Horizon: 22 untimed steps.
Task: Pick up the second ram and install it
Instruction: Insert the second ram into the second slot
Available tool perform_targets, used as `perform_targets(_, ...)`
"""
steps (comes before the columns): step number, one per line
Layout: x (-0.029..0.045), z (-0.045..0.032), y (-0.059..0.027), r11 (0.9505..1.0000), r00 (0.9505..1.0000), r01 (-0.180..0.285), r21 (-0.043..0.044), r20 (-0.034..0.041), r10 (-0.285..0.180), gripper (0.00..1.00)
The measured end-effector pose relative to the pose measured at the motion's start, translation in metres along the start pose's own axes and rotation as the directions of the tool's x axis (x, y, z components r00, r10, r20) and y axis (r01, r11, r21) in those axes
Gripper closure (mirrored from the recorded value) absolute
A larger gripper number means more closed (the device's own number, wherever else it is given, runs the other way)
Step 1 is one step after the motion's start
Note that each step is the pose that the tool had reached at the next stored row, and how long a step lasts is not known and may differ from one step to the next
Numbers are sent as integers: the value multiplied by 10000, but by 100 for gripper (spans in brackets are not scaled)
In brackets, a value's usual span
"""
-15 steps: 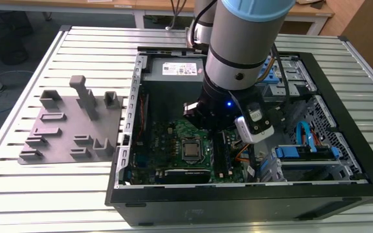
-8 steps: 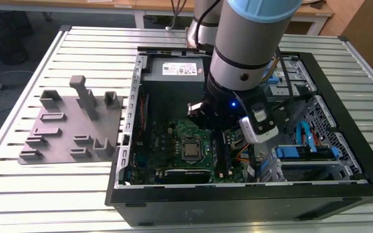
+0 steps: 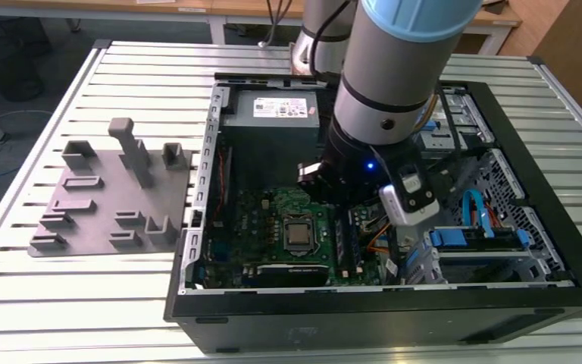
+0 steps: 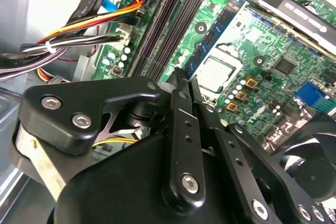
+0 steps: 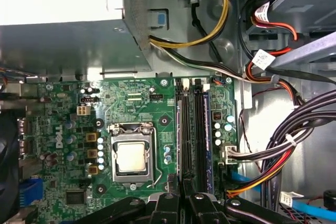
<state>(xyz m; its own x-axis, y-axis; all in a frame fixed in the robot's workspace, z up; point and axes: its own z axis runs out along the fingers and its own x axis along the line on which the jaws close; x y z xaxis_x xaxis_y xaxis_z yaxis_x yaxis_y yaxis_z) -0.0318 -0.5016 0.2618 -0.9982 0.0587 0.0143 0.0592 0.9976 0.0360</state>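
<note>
A white sticker [image 3: 279, 107] on the grey metal power supply box [image 3: 270, 123], upper middle of the exterior view, carries print that cannot be made out. White lettering [image 5: 59, 141] stands sideways on the green circuit board [image 5: 136, 103].

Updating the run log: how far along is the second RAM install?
Done: the second ram is picked up, the gripper shut on its end. In hand: it stands on edge at the memory slots beside the CPU socket, inside the case. Left: seating is unconfirmed; I cannot tell whether it is pressed home.
</note>
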Motion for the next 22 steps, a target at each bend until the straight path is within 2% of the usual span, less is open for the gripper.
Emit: perform_targets(22, -174, 121, 28, 9999, 9999, -117, -2, 4, 117, 86)
